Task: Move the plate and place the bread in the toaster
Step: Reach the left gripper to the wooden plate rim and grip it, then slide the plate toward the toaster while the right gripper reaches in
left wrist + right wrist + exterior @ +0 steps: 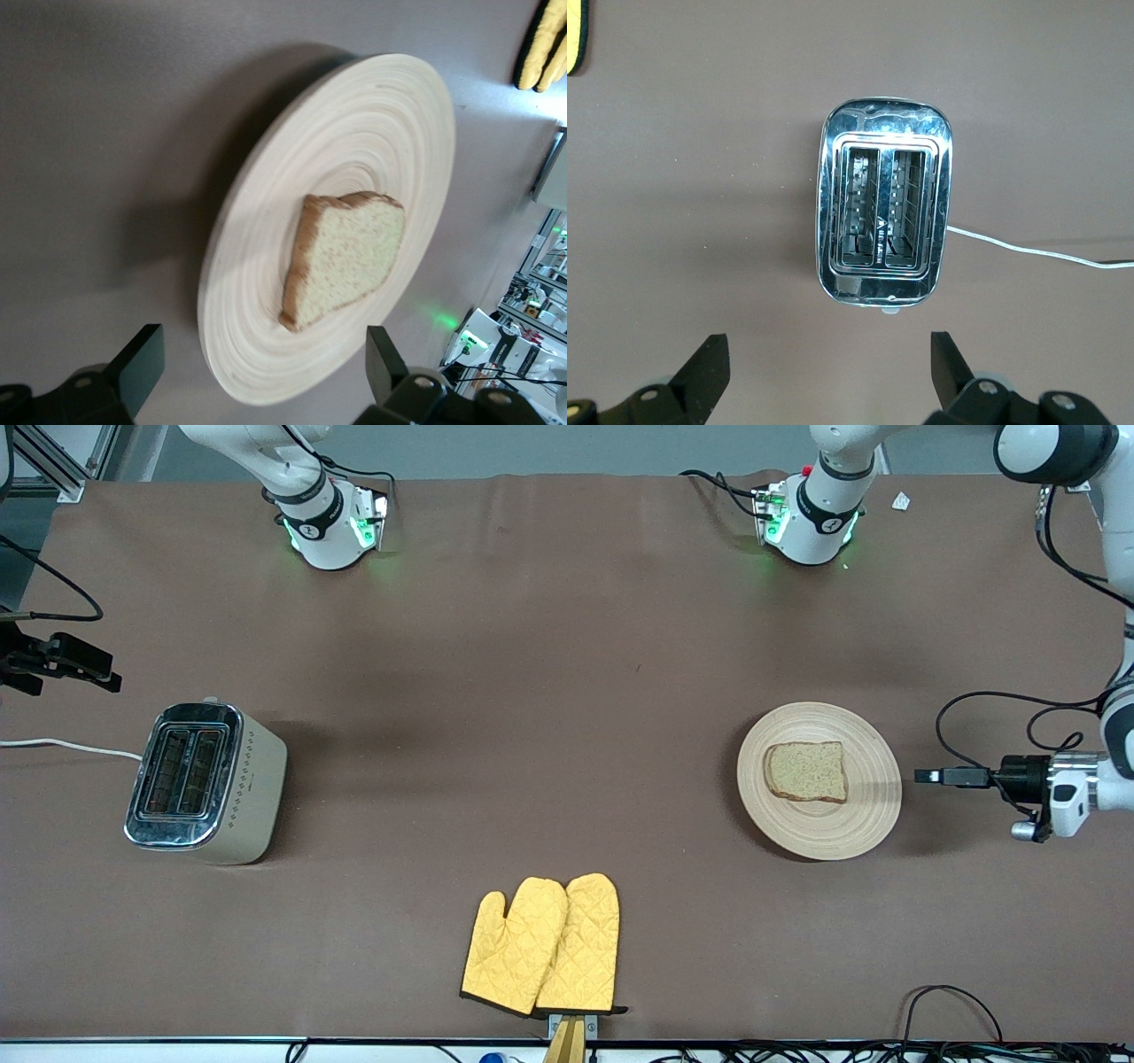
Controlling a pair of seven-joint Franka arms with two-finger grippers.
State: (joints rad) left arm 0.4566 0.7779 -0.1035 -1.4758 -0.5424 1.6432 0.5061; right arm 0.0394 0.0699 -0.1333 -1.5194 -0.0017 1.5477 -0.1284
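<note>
Item 1. Pair of yellow quilted oven mitts (542, 946) with dark cuffs, lying flat and overlapping at the edge of the brown bench (549, 691) nearest the front camera. Taken here as the landmark.

Item 2. Round pale-wood plate (842, 828) with concentric ring grooves, flat on the bench, farther from the front camera than the mitts and toward the left arm's end.

Item 3. Squarish slice of pale bread (806, 771) with a darker crust, lying flat on the plate near its middle.

Item 4. Boxy cream-beige two-slot toaster (206, 782) with a shiny chrome top and a dotted pattern on its side, upright on the bench, farther from the front camera than the mitts and toward the right arm's end. Both slots are empty. A white cord (66, 747) runs from it to the bench end.

Item 5. Left hand (928, 777), black-fingered, low over the bench just beside the plate's rim at the left arm's end, apart from it. Fingers spread wide, holding nothing.

Item 6. Right hand (89, 675), black-fingered, up over the bench end beside the toaster. Its wrist view looks straight down on the slots. Fingers spread wide, holding nothing.
</note>
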